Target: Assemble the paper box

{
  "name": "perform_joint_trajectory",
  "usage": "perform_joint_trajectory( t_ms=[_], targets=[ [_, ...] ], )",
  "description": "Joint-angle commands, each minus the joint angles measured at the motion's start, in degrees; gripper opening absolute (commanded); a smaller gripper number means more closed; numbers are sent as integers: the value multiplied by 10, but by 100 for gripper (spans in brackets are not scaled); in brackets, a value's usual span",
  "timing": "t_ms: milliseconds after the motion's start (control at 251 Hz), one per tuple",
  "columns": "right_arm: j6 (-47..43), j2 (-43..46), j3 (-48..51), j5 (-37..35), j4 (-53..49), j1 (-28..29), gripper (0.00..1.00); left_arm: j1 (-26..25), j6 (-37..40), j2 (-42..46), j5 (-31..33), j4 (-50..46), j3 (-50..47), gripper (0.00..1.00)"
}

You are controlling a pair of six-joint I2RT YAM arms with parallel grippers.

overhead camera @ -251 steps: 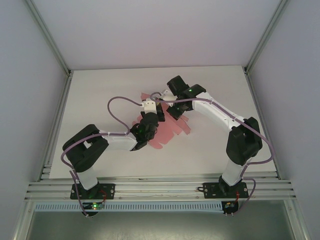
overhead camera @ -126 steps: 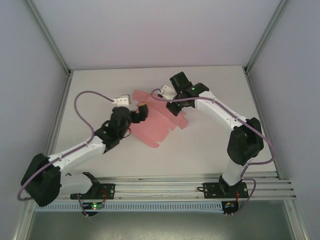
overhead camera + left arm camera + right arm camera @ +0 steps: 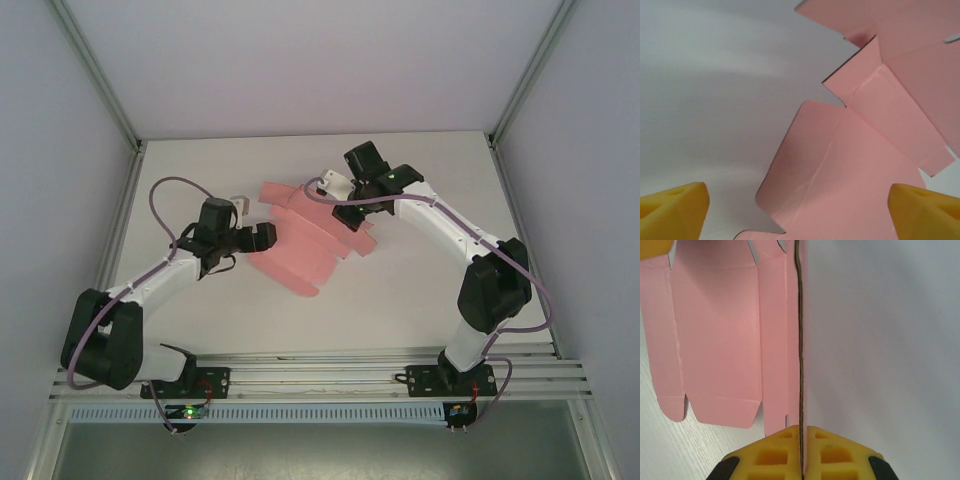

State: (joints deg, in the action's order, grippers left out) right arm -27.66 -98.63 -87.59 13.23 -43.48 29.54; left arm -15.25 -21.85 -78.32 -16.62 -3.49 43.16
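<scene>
My right hand (image 3: 801, 452) clamped on one raised panel of unfolded paper box (image 3: 720, 340); rest lies flat on counter (image 3: 420, 290), left of that hand. My left hand (image 3: 800, 210) wide, empty, over flaps.

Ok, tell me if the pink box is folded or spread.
Mostly spread: the pink die-cut card sheet lies flat on the white table; one panel is lifted edge-on, clamped in the right end effector.

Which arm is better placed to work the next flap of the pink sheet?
Left, probably. The right gripper is shut on an edge of the pink sheet, steadying it. The left gripper is open, holds nothing, and faces a loose flap on the sheet's left side.
</scene>
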Motion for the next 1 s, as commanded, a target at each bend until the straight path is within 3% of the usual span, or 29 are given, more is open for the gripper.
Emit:
perform_joint_trajectory(
  t_ms=[0,295,427,511,818,994],
  targets=[
    [-12,3,-3,43,-15,-9,0,7,46,-13,-31,26,26,86],
    [-20,-9,-17,73,-34,-17,0,19,53,-66,-9,98,51,82],
    [-21,-9,-17,80,-35,-19,0,38,49,-112,-51,83,89,65],
    [-20,-12,-18,82,-35,-23,0,41,50,-123,-72,107,86,61],
    [-15,-22,-26,89,-41,-28,0,41,45,-139,-147,177,68,52],
    [-15,-17,-26,90,-43,-28,0,41,49,-151,-141,174,76,50]
  ],
)
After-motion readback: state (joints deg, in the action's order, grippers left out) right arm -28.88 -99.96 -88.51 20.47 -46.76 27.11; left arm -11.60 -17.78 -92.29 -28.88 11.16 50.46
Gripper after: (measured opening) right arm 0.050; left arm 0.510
